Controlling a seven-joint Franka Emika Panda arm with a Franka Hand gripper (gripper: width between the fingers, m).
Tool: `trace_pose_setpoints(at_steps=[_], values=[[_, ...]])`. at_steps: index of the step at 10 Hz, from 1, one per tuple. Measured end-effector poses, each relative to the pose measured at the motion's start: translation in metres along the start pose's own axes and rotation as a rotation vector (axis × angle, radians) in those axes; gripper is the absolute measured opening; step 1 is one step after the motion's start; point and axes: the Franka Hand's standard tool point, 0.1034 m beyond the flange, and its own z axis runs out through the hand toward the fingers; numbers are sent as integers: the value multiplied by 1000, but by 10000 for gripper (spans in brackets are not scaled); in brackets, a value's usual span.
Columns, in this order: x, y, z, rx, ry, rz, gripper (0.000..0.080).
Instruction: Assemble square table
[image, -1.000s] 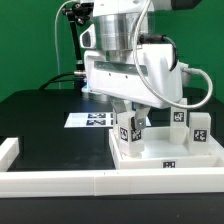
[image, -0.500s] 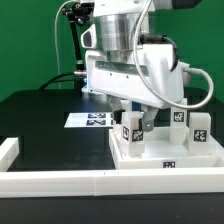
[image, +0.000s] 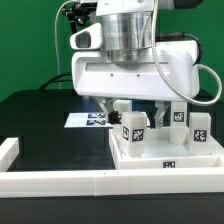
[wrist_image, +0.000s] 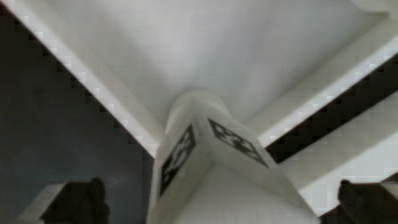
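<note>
- The square slab (image: 168, 150) lies flat with its rimmed underside up, pushed against the long white rail (image: 110, 181) at the front of the table. I judge this is so that the rail stops it from sliding while the legs are put in.
- One leg (image: 131, 127) stands upright on the slab, at the corner on the exterior view's left, nearest to the front rail. Its long axis is vertical and its tags face the front and the side.
- The gripper (image: 133, 106) hangs directly over this leg, and its fingers (wrist_image: 75, 201) stand apart on both sides of it. In the wrist view the leg (wrist_image: 217, 160) rises toward the camera between the two fingers, and a gap shows on each side, so the fingers do not press on it.
- In my judgement the arm is placed like this because it has just let go of the leg.
- Two more legs (image: 199, 129) stand upright on the far side of the slab, away from the first leg, also with a vertical axis.
- A fourth leg is partly visible behind the first leg, under the arm.
</note>
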Motion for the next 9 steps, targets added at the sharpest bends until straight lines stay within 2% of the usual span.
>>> trace_pose_setpoints(at_steps=[2,3,5,9], values=[[0,0,0,-6,2,-146,649],[-2,-2,1,-41,11,-263,649],[-4,-6,1,-73,13,-455,649],[-2,-2,1,-83,1,-760,649]])
